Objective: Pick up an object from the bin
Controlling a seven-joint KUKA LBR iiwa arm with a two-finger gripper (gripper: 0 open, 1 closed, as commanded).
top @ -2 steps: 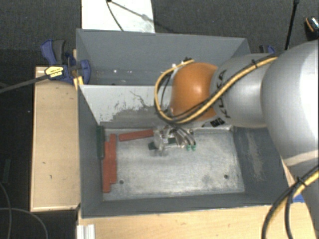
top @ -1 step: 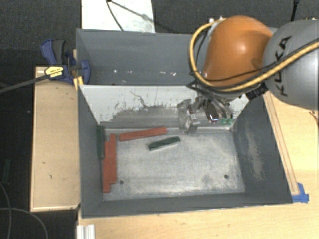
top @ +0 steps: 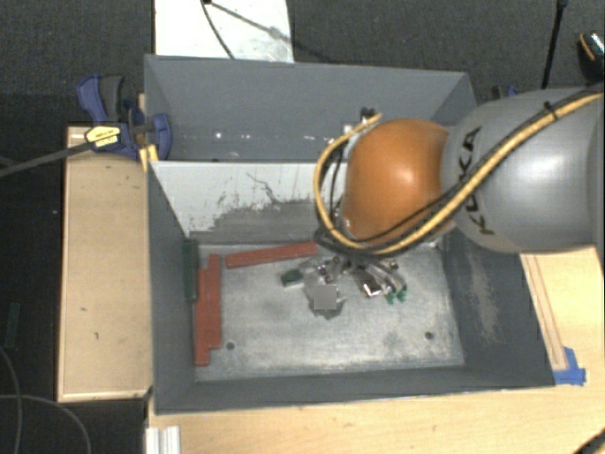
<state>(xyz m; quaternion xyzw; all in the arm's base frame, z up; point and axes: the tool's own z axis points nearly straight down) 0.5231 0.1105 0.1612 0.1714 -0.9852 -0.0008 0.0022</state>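
While the gripper [top: 325,296] hangs low over the bin [top: 378,340] floor, a slim, flat red-brown bar [top: 269,255] lies just beside it, long axis pointing away leftward; whether anything's gripped, I cannot tell.

A robotics lab: a KUKA arm [top: 529,187] from three o'clock over a grey metal bin [top: 312,93], a cable [top: 43,156] at nine o'clock.

Bin [top: 284,340] floor: strip [top: 191,270] along left wall, long bar [top: 207,310] just beside it on its right. 2nd bar [top: 271,255] lies toward back, left of ctr. Gripper [top: 325,301] at ctr, small bits [top: 378,287] near its right.
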